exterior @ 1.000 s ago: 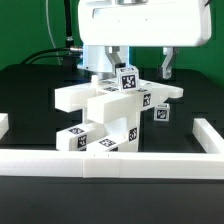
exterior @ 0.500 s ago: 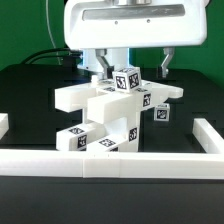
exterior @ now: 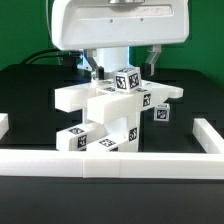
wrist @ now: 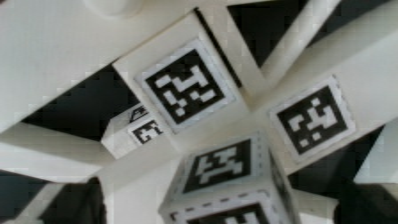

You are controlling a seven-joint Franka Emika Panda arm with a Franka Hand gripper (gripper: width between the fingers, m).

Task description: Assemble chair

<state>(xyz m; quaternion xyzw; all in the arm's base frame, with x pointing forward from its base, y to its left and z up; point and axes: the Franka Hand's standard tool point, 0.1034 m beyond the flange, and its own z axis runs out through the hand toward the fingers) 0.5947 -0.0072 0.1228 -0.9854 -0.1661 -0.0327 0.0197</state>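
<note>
The gripper [exterior: 125,68] hangs above the partly built chair [exterior: 108,112] with its jaws spread wide and nothing held between them; one of its dark fingers [exterior: 95,68] stands on the exterior view's left of the chair's topmost tagged block [exterior: 127,79], the other on that view's right, and a gap shows between each finger and the block; the block sits just below the line between the fingertips, roughly midway across the opening. The rest of the chair spreads beneath the jaws: flat white bars jut out to either side under the fingers; blocky tagged pieces step down toward the white border rail [exterior: 110,163], which lies well clear of the jaws on the black table [exterior: 25,95]. In the wrist view the chair [wrist: 80,140] fills the picture; its crossing white bars and several square tags [wrist: 187,90] lie close beneath the jaws.
</note>
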